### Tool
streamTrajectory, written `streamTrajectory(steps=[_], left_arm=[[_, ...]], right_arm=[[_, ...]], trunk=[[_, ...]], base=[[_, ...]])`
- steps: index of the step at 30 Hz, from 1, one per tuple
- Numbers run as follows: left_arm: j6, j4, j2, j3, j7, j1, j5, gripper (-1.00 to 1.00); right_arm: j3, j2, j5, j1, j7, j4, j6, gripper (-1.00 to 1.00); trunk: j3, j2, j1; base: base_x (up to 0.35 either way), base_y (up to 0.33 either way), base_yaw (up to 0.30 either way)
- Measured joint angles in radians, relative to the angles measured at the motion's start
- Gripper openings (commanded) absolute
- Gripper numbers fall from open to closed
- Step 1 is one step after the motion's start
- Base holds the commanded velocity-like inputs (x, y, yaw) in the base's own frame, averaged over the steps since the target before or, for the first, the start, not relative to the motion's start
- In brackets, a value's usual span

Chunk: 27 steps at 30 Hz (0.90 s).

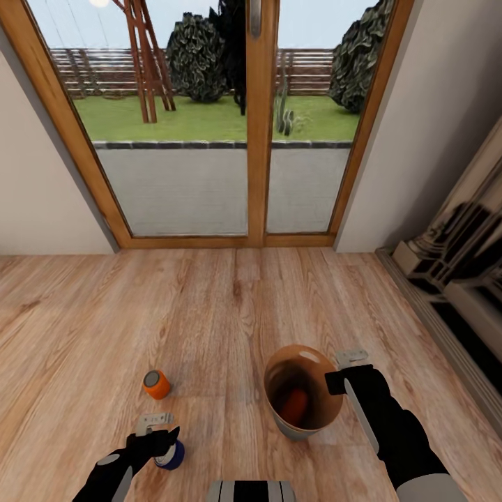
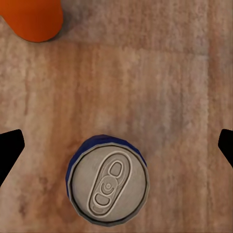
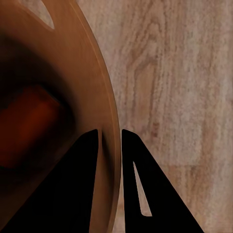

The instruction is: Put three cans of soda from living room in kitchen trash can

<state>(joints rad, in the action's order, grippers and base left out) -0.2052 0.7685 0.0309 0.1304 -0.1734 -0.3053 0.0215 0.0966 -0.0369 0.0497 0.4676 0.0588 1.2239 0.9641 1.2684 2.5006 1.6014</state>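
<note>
Low in the head view, near the bottom left of the frame, the left tool (image 1: 162,438) hangs over a dark blue soda can (image 1: 171,455) that stands upright on the wood floor (image 1: 209,314). From the left wrist camera the can's silver top (image 2: 108,187) with its pull tab faces straight up, and the two black fingertips (image 2: 9,148) sit far out at the edges of the frame, wide apart with the can between them and bare floor on both sides, not touching it.

Just above it in the head view, an orange can (image 1: 157,384) stands upright on the floor, its grey top facing up; its orange body also shows in the upper left corner of the left wrist picture (image 2: 34,19).

To the right of centre in the lower head view stands the round tan trash can (image 1: 301,392). A third, orange-red can (image 1: 295,406) lies inside it on the dark bottom. The right tool (image 1: 339,373) is at the bin's right rim. In the right wrist picture its two dark fingers (image 3: 77,184) are narrow, one inside and one outside the bin wall (image 3: 109,145), pinching the rim.

Glass doors (image 1: 209,118) with wood frames fill the upper part of the head view, with a lawn beyond.
</note>
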Motion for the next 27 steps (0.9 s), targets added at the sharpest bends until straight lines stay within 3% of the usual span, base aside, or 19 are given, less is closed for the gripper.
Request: streamTrajectory(steps=[27], left_arm=[[0.003, 0.000, 0.000, 0.001, 0.000, 0.000, -0.002, 1.00]], right_arm=[[0.000, 0.000, 0.001, 0.000, 0.000, 0.047, 0.036, -1.00]], trunk=[[0.040, 0.000, 0.000]], base=[[0.000, 0.000, 0.000]])
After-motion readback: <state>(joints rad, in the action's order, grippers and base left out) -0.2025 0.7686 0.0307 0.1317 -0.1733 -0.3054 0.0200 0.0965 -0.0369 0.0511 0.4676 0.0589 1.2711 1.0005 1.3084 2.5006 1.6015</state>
